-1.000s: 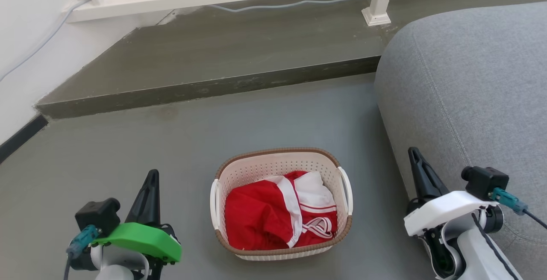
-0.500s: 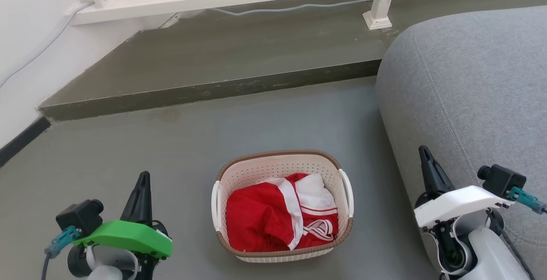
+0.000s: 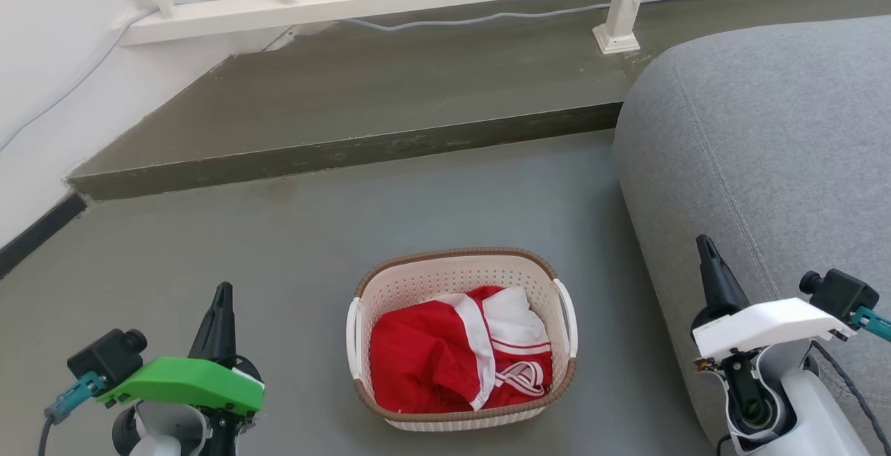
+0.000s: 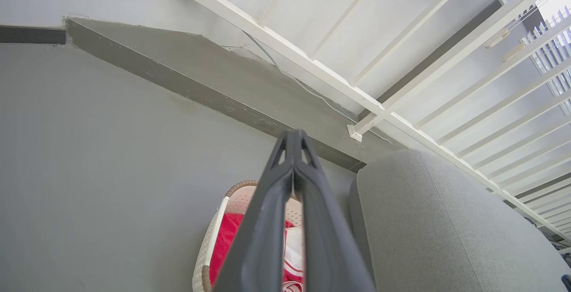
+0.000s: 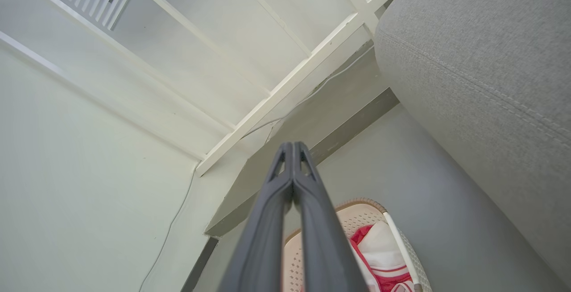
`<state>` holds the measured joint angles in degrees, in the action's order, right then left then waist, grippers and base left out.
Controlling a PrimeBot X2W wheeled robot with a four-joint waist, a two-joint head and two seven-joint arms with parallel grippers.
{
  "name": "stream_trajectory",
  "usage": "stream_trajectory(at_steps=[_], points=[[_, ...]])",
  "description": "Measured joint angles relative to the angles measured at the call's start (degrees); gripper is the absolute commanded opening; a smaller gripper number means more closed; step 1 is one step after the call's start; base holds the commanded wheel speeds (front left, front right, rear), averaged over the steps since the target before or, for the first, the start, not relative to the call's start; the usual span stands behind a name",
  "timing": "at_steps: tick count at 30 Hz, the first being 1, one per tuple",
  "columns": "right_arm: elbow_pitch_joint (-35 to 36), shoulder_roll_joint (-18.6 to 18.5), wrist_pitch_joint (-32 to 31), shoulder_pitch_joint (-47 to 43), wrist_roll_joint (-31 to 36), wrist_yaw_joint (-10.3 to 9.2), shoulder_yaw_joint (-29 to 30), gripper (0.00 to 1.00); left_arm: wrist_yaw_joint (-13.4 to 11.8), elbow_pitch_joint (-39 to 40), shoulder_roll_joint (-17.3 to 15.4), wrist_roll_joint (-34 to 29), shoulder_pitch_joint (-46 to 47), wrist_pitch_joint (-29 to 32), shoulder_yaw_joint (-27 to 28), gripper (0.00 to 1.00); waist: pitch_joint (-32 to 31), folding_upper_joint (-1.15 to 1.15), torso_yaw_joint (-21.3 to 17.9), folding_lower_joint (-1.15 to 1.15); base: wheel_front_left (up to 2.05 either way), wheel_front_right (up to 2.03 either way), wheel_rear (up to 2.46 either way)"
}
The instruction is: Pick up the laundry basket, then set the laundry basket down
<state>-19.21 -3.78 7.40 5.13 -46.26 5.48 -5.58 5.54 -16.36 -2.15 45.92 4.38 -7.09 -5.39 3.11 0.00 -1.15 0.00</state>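
Left gripper (image 3: 222, 296) and right gripper (image 3: 707, 250) have drifted outward, away from the laundry basket (image 3: 452, 276). Both have fingers pressed together.

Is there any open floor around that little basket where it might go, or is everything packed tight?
The widest bare floor lies left of the laundry basket, bordered by the raised step and the wall. A strip also runs between basket and step. It is tight on the right, where the grey sofa leaves a narrow gap.

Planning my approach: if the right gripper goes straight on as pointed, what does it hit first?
Likely the step; the sofa sits beside the right gripper, not ahead. Depth unclear.
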Motion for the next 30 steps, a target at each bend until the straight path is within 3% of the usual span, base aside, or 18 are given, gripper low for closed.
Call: stream_trajectory(at_steps=[30], points=[[1.0, 0.3, -5.5, 0.0, -18.3, 0.51, 5.3, 0.00, 0.5, 0.1, 0.0, 18.5, 0.0, 5.2, 3.7, 0.00, -1.2, 0.00, 0.5, 0.00, 0.00, 0.00, 0.00]])
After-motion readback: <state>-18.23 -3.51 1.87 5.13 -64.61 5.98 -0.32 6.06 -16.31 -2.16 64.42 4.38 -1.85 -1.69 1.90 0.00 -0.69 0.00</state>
